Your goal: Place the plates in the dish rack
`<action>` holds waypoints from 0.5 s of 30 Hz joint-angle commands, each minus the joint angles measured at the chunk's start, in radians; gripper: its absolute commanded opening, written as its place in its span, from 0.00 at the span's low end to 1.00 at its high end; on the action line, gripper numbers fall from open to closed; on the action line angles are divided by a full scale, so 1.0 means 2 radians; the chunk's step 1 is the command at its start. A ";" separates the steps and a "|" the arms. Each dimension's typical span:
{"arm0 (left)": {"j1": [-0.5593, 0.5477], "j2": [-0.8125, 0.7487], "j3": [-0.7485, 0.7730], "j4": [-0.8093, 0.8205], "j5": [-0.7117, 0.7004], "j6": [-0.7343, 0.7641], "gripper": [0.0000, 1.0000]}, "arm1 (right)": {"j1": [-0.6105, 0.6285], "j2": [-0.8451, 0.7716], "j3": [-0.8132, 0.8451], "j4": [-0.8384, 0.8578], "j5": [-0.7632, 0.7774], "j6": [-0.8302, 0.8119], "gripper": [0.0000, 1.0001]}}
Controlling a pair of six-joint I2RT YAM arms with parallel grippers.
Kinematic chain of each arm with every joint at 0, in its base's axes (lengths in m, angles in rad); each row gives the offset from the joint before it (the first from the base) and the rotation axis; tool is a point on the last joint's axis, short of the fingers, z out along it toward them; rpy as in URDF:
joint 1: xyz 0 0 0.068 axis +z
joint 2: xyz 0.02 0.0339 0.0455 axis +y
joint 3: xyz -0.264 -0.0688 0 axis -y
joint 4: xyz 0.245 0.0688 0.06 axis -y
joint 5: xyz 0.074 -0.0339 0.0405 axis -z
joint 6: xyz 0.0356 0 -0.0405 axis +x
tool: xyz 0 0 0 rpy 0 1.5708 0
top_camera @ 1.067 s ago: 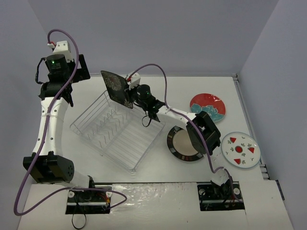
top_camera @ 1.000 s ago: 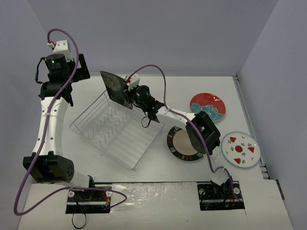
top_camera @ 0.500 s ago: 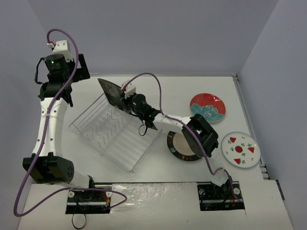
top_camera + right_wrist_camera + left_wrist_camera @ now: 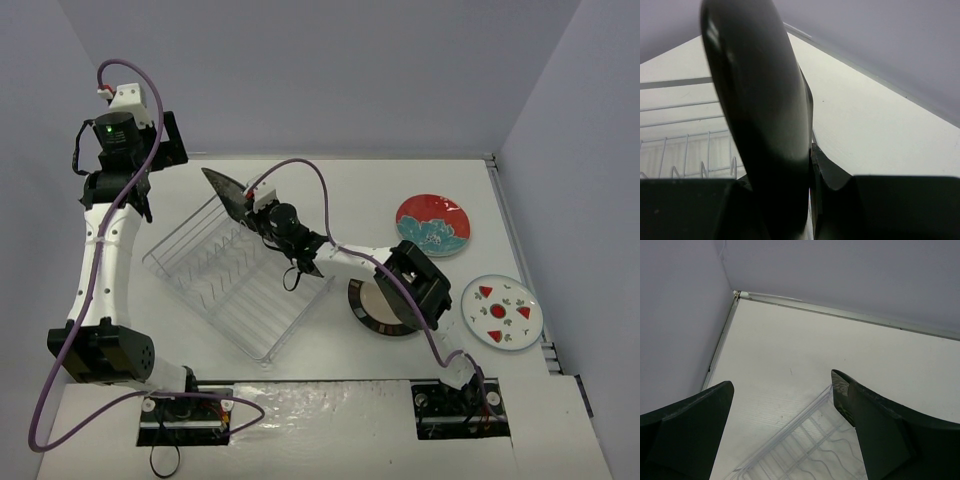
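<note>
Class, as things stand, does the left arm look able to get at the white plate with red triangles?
Probably not. The left arm is raised at the far left, and the white plate lies at the far right, beyond the rack and the right arm.

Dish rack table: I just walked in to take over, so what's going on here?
The right arm's fingers are shut on the square black plate, holding it tilted above the far corner of the dish rack, not yet slotted in. The left arm's fingers are open and empty, raised off to the rack's far left. Three plates lie on the table right of the rack: the beige black-rimmed plate, the red-and-teal plate and the white plate with red triangles.
</note>
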 commanded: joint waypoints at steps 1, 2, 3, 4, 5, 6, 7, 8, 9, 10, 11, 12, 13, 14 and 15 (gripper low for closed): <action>-0.002 -0.025 0.007 0.036 0.000 -0.005 0.97 | -0.001 -0.033 0.095 0.083 -0.003 -0.035 0.00; -0.003 -0.025 0.007 0.036 0.000 -0.004 0.97 | -0.001 -0.033 0.107 0.069 -0.009 -0.042 0.00; -0.003 -0.026 0.006 0.037 0.000 -0.004 0.97 | -0.001 -0.033 0.111 0.065 -0.013 -0.043 0.00; -0.003 -0.027 0.005 0.037 0.000 -0.004 0.97 | -0.001 -0.034 0.114 0.061 -0.015 -0.044 0.00; -0.003 -0.027 0.005 0.038 0.000 -0.004 0.97 | 0.000 -0.034 0.116 0.058 -0.015 -0.043 0.00; -0.003 -0.028 0.004 0.038 0.000 -0.004 0.97 | 0.000 -0.034 0.114 0.058 -0.015 -0.042 0.00; -0.002 -0.028 0.004 0.039 0.000 -0.004 0.97 | -0.001 -0.034 0.112 0.060 -0.016 -0.042 0.00; -0.002 -0.028 0.004 0.039 0.000 -0.004 0.97 | -0.001 -0.033 0.112 0.062 -0.013 -0.041 0.00; -0.002 -0.028 0.004 0.039 0.000 -0.004 0.97 | -0.001 -0.031 0.110 0.064 -0.013 -0.039 0.00; -0.003 -0.027 0.005 0.039 0.000 -0.004 0.97 | -0.001 -0.030 0.111 0.063 -0.012 -0.039 0.00; -0.003 -0.027 0.004 0.039 0.000 -0.004 0.97 | 0.000 -0.029 0.113 0.060 -0.012 -0.033 0.00; -0.003 -0.027 0.004 0.039 0.000 -0.003 0.97 | 0.001 -0.029 0.112 0.059 -0.011 -0.028 0.00; -0.003 -0.027 0.004 0.039 0.000 -0.003 0.97 | 0.002 -0.029 0.109 0.059 -0.008 -0.026 0.00; -0.003 -0.027 0.004 0.039 0.000 -0.003 0.97 | 0.004 -0.028 0.106 0.059 -0.005 -0.025 0.00; -0.003 -0.027 0.004 0.039 0.000 -0.003 0.97 | 0.006 -0.027 0.102 0.060 -0.003 -0.025 0.00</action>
